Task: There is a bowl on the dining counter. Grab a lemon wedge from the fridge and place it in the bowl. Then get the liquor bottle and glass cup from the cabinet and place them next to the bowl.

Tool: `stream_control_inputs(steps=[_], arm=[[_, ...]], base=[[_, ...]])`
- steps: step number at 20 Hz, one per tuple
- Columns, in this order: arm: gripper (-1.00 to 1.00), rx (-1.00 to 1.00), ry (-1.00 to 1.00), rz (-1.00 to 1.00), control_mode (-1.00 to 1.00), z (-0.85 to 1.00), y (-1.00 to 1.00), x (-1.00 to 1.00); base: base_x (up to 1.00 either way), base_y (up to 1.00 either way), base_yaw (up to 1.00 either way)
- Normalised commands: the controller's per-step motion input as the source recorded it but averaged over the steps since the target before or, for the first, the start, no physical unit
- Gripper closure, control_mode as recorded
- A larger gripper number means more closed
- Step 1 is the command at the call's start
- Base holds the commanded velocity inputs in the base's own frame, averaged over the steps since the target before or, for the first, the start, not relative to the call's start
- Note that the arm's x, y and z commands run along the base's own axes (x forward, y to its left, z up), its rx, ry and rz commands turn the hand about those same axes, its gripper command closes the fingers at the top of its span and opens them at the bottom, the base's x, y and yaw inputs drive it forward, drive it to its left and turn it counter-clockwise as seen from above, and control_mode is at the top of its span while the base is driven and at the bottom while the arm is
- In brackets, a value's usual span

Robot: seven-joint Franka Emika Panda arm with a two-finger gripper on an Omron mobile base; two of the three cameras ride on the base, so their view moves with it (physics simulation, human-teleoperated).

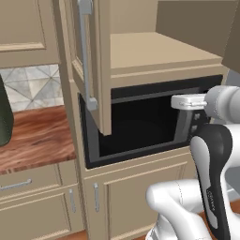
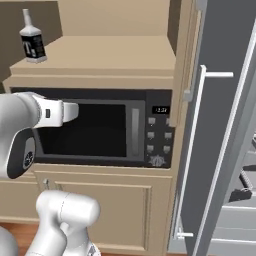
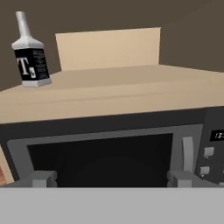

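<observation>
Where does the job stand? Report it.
Done: the tan wood cabinet's door stands open. In hand: nothing; the open end effector faces the black microwave, below the shelf. Left: the small black-labelled liquor bottle is on the beige shelf, ungrasped. Bowl, lemon and glass can't be judged here.

A large white "T" stood on the black label of the liquor bottle (image 3: 30,53) (image 2: 32,40). Smaller marks under the letter were too fine to read. The microwave (image 2: 105,127) showed pale digits on its display (image 2: 160,110), too blurred to make out.
</observation>
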Motion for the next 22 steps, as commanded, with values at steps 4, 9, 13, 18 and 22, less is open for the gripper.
stream_control_inputs(steps=[4,9,13,18,22], arm=[[-1.00,0.00,0.00,0.00,1.00,0.00,0.00,0.00],[-1.00,0.00,0.00,0.00,1.00,0.00,0.00,0.00],[-1.00,0.00,0.00,0.00,1.00,0.00,0.00,0.00],[-1.00,0.00,0.00,0.00,1.00,0.00,0.00,0.00],[-1.00,0.00,0.00,0.00,1.00,0.00,0.00,0.00]], base=[[0.23,0.00,0.18],[0.35,0.00,0.20],[0.47,0.00,0.15],[0.27,0.00,0.11],[0.19,0.03,0.09]])
